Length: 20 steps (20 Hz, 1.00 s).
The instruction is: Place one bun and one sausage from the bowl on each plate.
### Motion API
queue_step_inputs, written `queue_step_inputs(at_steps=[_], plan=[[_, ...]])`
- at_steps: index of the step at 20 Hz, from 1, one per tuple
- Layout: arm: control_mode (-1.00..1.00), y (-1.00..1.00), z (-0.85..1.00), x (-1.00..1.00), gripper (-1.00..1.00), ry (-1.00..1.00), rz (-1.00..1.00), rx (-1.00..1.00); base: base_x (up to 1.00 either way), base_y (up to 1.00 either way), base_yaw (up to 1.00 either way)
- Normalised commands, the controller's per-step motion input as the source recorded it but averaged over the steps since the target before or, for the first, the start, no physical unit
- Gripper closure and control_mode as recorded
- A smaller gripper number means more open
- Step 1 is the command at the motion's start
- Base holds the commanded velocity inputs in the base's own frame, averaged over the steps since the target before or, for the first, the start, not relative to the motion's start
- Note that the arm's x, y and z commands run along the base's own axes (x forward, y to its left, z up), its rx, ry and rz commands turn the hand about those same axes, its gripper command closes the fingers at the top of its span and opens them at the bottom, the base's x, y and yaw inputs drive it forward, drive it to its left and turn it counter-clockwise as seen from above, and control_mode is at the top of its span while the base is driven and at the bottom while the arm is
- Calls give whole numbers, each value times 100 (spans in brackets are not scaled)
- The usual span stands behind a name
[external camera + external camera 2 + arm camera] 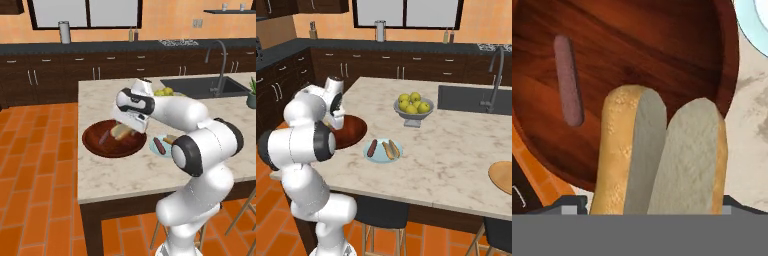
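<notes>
We see the marble island counter (pixel 125 175) fill the middle of both base views. On it, at centre left of the left base view, sits the wide dark wooden bowl (pixel 100 145); in the hand view it takes the upper half of the frame. A grey footed bowl of yellow-green fruit (pixel 413 109) stands at upper centre of the right base view. The pale blue plate (pixel 383 149) lies just right of the wooden bowl, carrying a sausage and a bun. The tan plate (pixel 503 176) shows at the right edge of that view, well apart. The gripper (pixel 127 131) hangs over the wooden bowl, jaws spread wide around a split bun (pixel 662 155), which fills the lower centre of the hand view. One sausage (pixel 568 80) lies in the bowl, upper left.
</notes>
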Motion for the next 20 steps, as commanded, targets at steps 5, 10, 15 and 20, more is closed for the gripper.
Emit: queue_step_inputs(at_steps=[5,10,15,20], plan=[[-100,-88,85,-12,100,-5,-40,-5,0,0,0],[-100,-83,20,0,100,2,-25,-3,0,0,0],[-100,-25,0,0,100,0,-6,0,0,0,0],[100,0,0,0,100,0,0,0,0,-95,-5]])
